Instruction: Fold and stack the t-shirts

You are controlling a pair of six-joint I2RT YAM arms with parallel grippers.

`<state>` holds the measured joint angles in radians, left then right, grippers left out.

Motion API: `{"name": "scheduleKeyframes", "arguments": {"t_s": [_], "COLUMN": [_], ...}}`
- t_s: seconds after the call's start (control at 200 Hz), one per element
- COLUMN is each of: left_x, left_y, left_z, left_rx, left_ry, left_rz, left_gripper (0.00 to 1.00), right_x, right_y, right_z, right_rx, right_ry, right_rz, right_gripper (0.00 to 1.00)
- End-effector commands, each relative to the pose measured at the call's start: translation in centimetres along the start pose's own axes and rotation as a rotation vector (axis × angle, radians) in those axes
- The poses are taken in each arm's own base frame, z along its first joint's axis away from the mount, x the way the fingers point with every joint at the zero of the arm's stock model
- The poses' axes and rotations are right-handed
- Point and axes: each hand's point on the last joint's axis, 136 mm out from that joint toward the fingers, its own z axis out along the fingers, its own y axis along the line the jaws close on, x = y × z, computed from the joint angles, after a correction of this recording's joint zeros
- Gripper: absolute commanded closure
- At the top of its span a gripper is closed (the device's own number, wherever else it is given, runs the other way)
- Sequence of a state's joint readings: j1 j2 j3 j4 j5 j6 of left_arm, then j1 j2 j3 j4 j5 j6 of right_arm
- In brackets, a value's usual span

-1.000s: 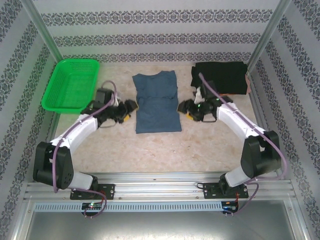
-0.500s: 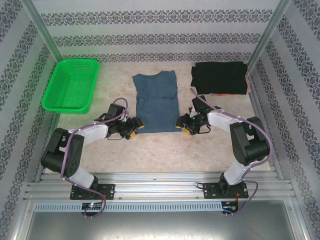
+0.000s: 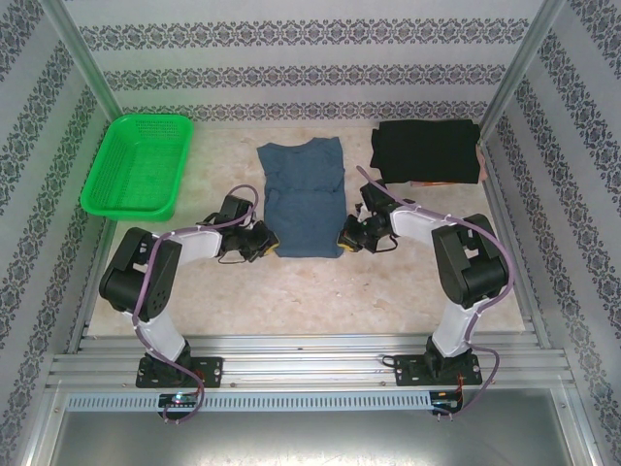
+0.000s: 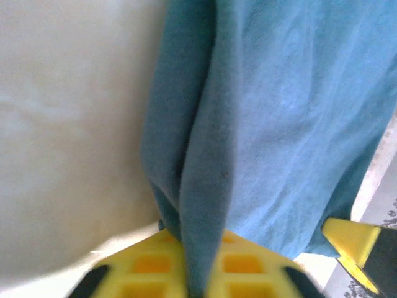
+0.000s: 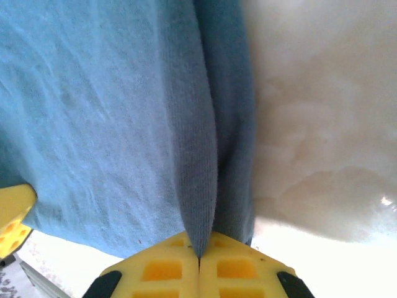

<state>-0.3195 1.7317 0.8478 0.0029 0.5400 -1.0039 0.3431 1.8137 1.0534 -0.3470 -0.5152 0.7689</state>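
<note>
The left gripper (image 3: 268, 243) and right gripper (image 3: 346, 238) are pinching the blue t-shirt (image 3: 305, 199) at its side edges, apparently near the hem. The black t-shirt (image 3: 427, 150) is lying folded at the surface's (image 3: 310, 291) far right.

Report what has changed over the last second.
The left jaws and right jaws slid nearward along the sides of the dusty slate-blue cloth t-shirt and shut on its near hem corners, one each. The shirt itself still lies flat; the folded black cloth t-shirt and bright green plastic lattice basket stayed put.
</note>
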Motion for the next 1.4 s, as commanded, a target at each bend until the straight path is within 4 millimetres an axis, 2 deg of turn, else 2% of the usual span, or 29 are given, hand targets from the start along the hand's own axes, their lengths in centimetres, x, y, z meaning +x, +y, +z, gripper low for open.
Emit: {"name": "scheduleKeyframes", "arguments": {"t_s": [0.0, 0.095, 0.195, 0.29, 0.49, 0.605, 0.704, 0.769, 0.879, 0.984, 1.049, 1.179, 1.274, 1.399], "left_x": [0.8, 2.1, 4.3, 6.9, 12.3, 14.1, 14.8, 15.1, 14.5, 13.5, 12.5, 9.8, 7.9, 5.7], "left_y": [0.3, 0.8, 1.6, 2.2, 5.0, 7.1, 7.8, 7.3, 5.5, 2.5, -0.1, -3.4, -4.4, -5.0], "left_z": [-1.5, -3.2, -5.1, -6.9, -9.4, -12.1, -13.6, -14.1, -14.9, -15.5, -16.3, -17.6, -17.2, -15.4], "left_rx": [-0.053, -0.080, -0.095, -0.096, -0.102, -0.124, -0.099, -0.074, -0.053, -0.009, 0.036, 0.104, 0.120, 0.133], "left_ry": [0.000, 0.000, 0.004, -0.005, -0.008, -0.028, -0.040, -0.037, -0.054, -0.067, -0.076, -0.106, -0.101, -0.071], "left_rz": [0.055, 0.084, 0.094, 0.102, 0.069, 0.042, 0.009, -0.001, 0.020, 0.044, 0.059, 0.062, 0.056, 0.043], "left_gripper": [1.00, 1.00, 1.00, 1.00, 1.00, 1.00, 1.00, 1.00, 1.00, 1.00, 1.00, 1.00, 1.00, 1.00], "right_x": [0.7, 1.7, 3.9, 6.8, 13.9, 16.8, 18.1, 18.1, 17.5, 16.2, 15.1, 12.5, 10.4, 7.5], "right_y": [-0.1, 0.1, -0.3, -0.6, -1.7, -2.7, -2.8, -2.2, 0.1, 2.8, 4.3, 7.0, 8.1, 8.8], "right_z": [-1.0, -2.0, -3.2, -3.9, -4.9, -6.6, -7.9, -8.4, -9.7, -11.3, -12.4, -14.1, -14.2, -13.3], "right_rx": [0.001, -0.002, 0.024, 0.033, 0.096, 0.129, 0.097, 0.062, 0.028, 0.028, 0.024, -0.015, -0.035, -0.039], "right_ry": [-0.006, -0.018, -0.020, -0.028, -0.014, -0.040, -0.070, -0.085, -0.107, -0.134, -0.147, -0.172, -0.177, -0.165], "right_rz": [0.012, 0.019, 0.038, 0.062, 0.068, 0.075, 0.087, 0.089, 0.038, -0.035, -0.067, -0.095, -0.099, -0.092], "right_gripper": [1.00, 1.00, 1.00, 1.00, 1.00, 1.00, 1.00, 1.00, 1.00, 1.00, 1.00, 1.00, 1.00, 1.00]}}
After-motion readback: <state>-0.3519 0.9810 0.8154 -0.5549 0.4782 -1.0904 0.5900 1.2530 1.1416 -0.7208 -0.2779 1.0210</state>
